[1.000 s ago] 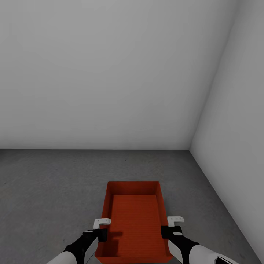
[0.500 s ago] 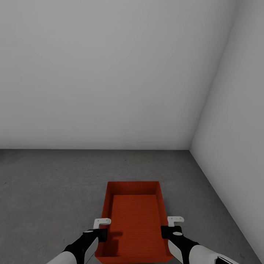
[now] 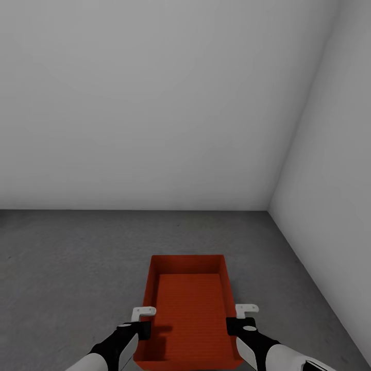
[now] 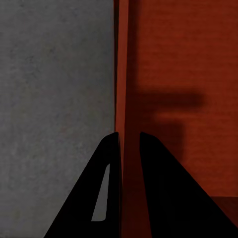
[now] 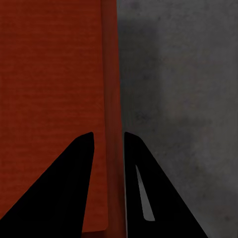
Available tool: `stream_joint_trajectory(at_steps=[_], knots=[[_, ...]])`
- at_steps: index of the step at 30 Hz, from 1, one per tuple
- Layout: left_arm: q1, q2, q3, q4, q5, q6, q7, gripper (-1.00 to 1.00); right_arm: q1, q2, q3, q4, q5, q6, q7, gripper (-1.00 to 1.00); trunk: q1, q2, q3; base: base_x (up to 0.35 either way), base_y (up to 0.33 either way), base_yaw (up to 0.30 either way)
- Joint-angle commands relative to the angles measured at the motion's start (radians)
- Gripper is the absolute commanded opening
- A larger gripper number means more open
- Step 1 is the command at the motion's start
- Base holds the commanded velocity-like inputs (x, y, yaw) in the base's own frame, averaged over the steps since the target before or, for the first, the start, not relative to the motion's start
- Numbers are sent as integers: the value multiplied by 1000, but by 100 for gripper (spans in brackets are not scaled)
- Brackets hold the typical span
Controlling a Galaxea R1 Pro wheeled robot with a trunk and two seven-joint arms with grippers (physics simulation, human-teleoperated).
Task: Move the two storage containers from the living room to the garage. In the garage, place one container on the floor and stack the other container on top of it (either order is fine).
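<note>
We saw plain grey-white walls (image 3: pixel 154 103) meeting in a corner ahead and to the right, and under them the dark grey, mottled floor (image 3: pixel 67 268). Between our two pincers sat one storage container (image 3: pixel 189 309), a red-orange rectangular bin with an open top, thin straight walls and a finely ribbed bottom, its long axis running away from us.

In the head view our left pincer (image 3: pixel 140 330) was at the bin's left long wall and our right pincer (image 3: pixel 238 325) at its right long wall, each at the nearer part of the bin. A white bracket stood just ahead of each wrist. From there we could not tell whether the bin rested on the floor or hung just above it.

The wrist views gave what the head view did not. In the left wrist view our left pincer (image 4: pixel 130 148) had one dark finger outside the wall and one inside, the thin wall (image 4: pixel 122 74) running between them; it was pinching that wall. In the right wrist view our right pincer (image 5: pixel 109 148) straddled the opposite wall (image 5: pixel 112 74) the same way and pinched it, with grey floor beyond the outer finger.
</note>
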State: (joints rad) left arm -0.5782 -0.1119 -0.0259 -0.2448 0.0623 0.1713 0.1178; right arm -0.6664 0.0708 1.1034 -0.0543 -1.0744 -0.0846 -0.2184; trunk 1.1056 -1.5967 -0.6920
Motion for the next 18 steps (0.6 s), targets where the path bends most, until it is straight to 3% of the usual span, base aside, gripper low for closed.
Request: stream_joint_trajectory(at_steps=[1, 18], knots=[[0, 0, -23, -4, 20, 5, -2, -100, -1, 0, 24, 25, -19, -6, -7, -100, 0, 0, -1, 0, 12, 0], [0, 0, -23, -3, 19, 5, -1, -100, 0, 0, 24, 25, -19, -6, -7, -100, 0, 0, -1, 0, 1, 0]])
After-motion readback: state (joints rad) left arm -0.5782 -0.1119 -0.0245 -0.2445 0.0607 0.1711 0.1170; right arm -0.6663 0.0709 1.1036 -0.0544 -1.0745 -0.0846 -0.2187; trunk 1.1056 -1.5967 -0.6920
